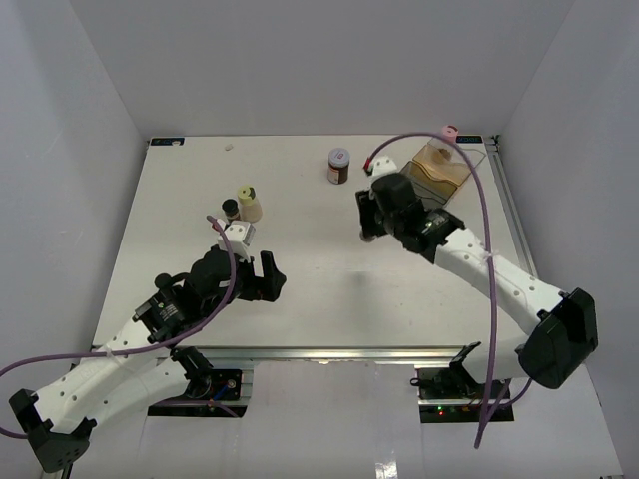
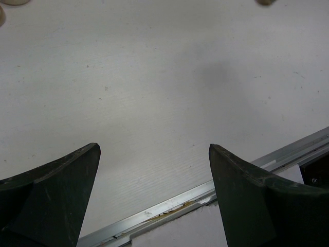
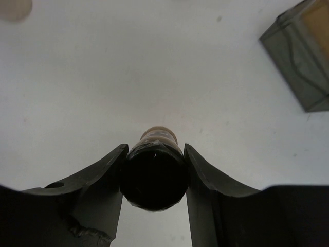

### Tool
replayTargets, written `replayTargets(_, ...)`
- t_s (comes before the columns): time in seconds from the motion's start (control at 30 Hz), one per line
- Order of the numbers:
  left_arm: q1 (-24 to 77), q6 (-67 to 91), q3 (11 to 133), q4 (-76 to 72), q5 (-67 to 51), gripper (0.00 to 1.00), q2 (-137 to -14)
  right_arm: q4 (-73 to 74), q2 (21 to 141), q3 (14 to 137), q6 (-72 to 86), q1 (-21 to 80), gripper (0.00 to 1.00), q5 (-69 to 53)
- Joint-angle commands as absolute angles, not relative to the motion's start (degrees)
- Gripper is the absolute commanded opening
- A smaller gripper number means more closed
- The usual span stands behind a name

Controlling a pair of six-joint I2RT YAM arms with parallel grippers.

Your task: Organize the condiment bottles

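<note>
My right gripper (image 3: 154, 154) is shut on a small bottle (image 3: 154, 177) with a black cap and a tan, dark-banded body, and the fingers press its cap from both sides. In the top view this gripper (image 1: 367, 233) is right of centre and hides most of the bottle. My left gripper (image 2: 154, 152) is open over bare table near the front edge, and holds nothing (image 1: 262, 275). A dark jar with a white lid (image 1: 338, 166) stands at the back. A cream bottle with a pale yellow cap (image 1: 249, 205) and a small black-capped bottle (image 1: 231, 209) stand left of centre.
A clear amber-tinted tray (image 1: 445, 168) sits at the back right, and its corner shows in the right wrist view (image 3: 300, 56). A pink-capped bottle (image 1: 451, 131) stands just behind it. The metal rail of the table's front edge (image 2: 205, 190) runs under the left gripper.
</note>
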State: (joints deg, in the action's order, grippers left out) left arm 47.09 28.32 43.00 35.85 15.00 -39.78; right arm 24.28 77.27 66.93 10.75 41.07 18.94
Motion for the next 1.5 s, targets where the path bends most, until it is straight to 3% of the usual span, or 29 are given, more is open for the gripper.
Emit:
replayTargets(0.0, 47.2, 28.1, 42.7, 34.9, 13.6, 0.98, -38.1, 26.5, 85.6, 83.0, 7.2, 27.1, 0.08, 18.8)
replayTargets(0.13, 47.2, 27.5, 42.5, 34.2, 12.8, 0.98, -37.4, 26.1, 94.4, 95.7, 6.1, 19.0, 0.08, 18.6)
replayTargets(0.5, 47.2, 27.8, 42.7, 34.8, 12.8, 0.98, -38.1, 22.7, 113.5, 113.0, 7.1, 7.5, 0.08, 16.9)
replayTargets(0.87, 47.2, 28.1, 42.6, 35.1, 14.2, 0.98, -38.9, 17.8, 124.9, 119.8, 6.0, 2.8, 0.08, 13.4)
replayTargets(1.47, 47.2, 28.6, 42.7, 35.5, 15.4, 0.98, -38.3, 10.7, 131.1, 120.0, 7.7, 3.5, 0.08, 11.0)
